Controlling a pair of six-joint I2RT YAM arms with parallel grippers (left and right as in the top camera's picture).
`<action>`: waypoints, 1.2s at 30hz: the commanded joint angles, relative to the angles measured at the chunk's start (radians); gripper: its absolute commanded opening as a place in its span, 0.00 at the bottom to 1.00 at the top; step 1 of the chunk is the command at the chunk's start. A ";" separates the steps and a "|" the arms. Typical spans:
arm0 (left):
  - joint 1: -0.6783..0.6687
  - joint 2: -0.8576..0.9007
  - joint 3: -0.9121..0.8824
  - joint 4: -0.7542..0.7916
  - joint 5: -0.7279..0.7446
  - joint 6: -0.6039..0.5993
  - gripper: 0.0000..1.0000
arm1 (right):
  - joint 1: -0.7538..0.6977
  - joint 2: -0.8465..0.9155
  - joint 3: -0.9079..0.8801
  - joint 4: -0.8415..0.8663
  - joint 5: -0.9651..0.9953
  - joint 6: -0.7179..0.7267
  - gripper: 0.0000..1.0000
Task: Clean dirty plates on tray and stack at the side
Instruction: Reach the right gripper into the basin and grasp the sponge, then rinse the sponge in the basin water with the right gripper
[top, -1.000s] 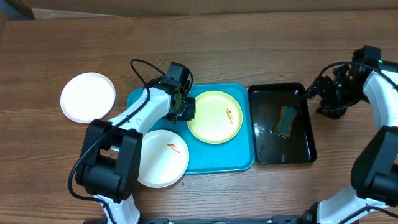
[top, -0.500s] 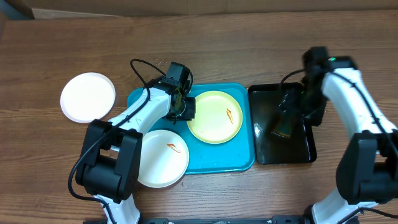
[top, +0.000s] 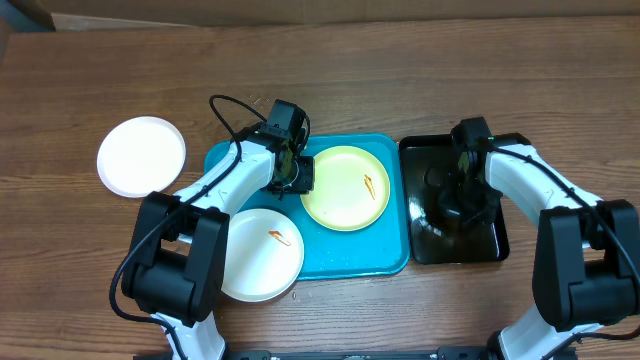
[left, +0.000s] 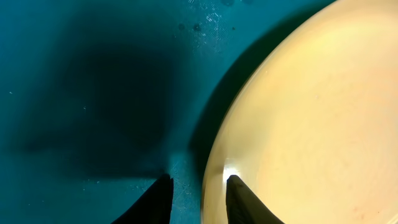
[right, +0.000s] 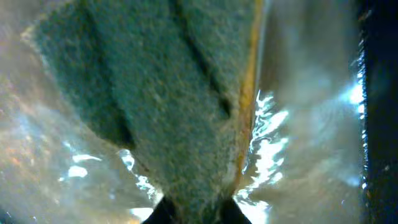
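Overhead, sponge (right: 168, 106) unseen beneath right claw (top: 462, 203).

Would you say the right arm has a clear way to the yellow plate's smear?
Probably yes: the smear faces the tub side, uncovered, and the left hand straddles only the far rim of the plate.

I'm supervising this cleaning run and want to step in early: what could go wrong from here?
1. The right gripper pinches the sponge by one end in the water-filled black tub. It could slip out or drip when lifted.
2. The left gripper straddles the yellow-green plate at its rim, with a gap showing. Scrubbing may slide it across the turquoise tray.
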 joint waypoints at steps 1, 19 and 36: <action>0.001 -0.002 0.017 0.001 -0.006 -0.003 0.31 | -0.001 -0.029 0.010 -0.040 -0.052 -0.010 0.20; 0.001 -0.002 0.017 0.003 -0.006 -0.003 0.33 | -0.002 -0.029 0.080 -0.011 0.070 -0.105 0.70; 0.000 -0.002 0.017 0.005 -0.006 -0.003 0.34 | -0.002 -0.029 0.013 0.176 0.020 -0.098 0.70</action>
